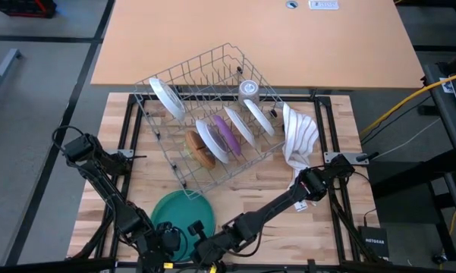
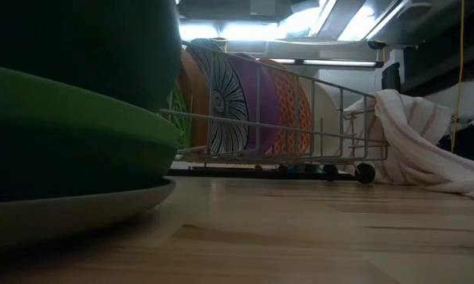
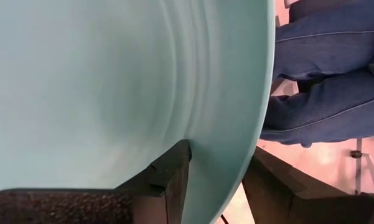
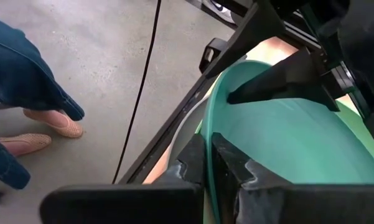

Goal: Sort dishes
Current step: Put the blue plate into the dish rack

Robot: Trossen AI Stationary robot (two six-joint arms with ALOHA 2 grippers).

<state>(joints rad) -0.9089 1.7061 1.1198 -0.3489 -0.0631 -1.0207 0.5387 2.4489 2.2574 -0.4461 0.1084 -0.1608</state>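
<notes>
At the near left corner of the butcher-block table (image 1: 235, 178), a teal plate (image 1: 174, 214) is being held tilted up over a small stack of dishes, and both grippers are meeting at its near rim. The left gripper (image 1: 169, 239) is straddling that rim with its fingers parted and a gap showing on either side, so it appears to be about to grip rather than releasing. Just to its right, the right gripper (image 1: 206, 252) is pinching the same rim, its fingers (image 4: 230, 163) closed tight on the thin edge, probably to lift the plate off the pile. Farther back, near the middle of the table, a grey wire rack (image 1: 209, 114) is holding more plates on edge: white ones, a purple one and a brown one. A white striped cloth (image 1: 300, 136) is lying crumpled just right of the rack. The overhead view is showing this layout. The table-level view is revealing that the stack has a green dish (image 2: 71, 130) under the teal one and a pale grey dish (image 2: 79, 209) at the bottom. The wrist views are catching a person's jeans (image 3: 327, 74) and shoes beyond the table edge.
</notes>
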